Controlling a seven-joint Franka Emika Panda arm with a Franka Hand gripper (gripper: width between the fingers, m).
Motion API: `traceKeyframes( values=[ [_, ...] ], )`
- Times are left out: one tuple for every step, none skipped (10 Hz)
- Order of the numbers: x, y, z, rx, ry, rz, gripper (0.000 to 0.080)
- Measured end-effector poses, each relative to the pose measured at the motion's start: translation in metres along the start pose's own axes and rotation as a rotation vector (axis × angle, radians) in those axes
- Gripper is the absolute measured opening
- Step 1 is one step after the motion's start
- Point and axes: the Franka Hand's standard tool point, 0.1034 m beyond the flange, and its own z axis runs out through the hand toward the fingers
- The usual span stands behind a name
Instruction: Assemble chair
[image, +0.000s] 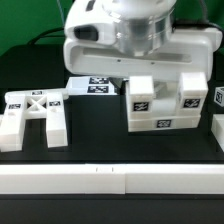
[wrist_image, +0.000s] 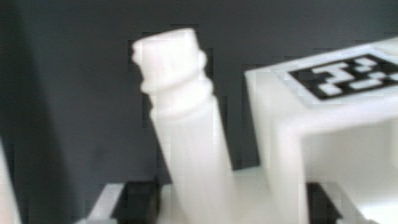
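Observation:
In the wrist view a white chair leg (wrist_image: 192, 140) with a ridged, screw-like tip stands by my fingers. My gripper (wrist_image: 231, 208) is shut on a chunky part of the seat block, with a dark pad on each side. Right beside the leg is the corner of the white seat block (wrist_image: 329, 120), with a black-and-white tag on its face. In the exterior view the seat block (image: 160, 112) sits right of the middle with two tagged chunky parts (image: 140, 95) standing up from it. The arm's hand (image: 130, 40) hangs low over it, and the fingertips are hidden there. The X-braced frame (image: 35, 112) lies at the exterior view's left.
The marker board (image: 95, 86) lies flat behind, between the frame and the seat block. A long white rail (image: 110, 182) runs along the front of the black table. Another white tagged part (image: 218, 125) shows at the exterior view's right edge.

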Motion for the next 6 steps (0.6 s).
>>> traceKeyframes(
  values=[
    [0.006, 0.008, -0.005, -0.005, -0.1, 0.012, 0.0328],
    [0.012, 0.011, -0.009, -0.017, -0.171, 0.019, 0.0328],
    [0.014, 0.012, -0.006, -0.024, -0.202, 0.02, 0.0328],
    [0.004, 0.018, 0.0, -0.034, -0.303, 0.034, 0.0328],
    [0.005, 0.023, 0.005, -0.046, -0.376, 0.043, 0.0328],
    [0.002, 0.022, 0.004, -0.046, -0.381, 0.04, 0.0328]
  ],
)
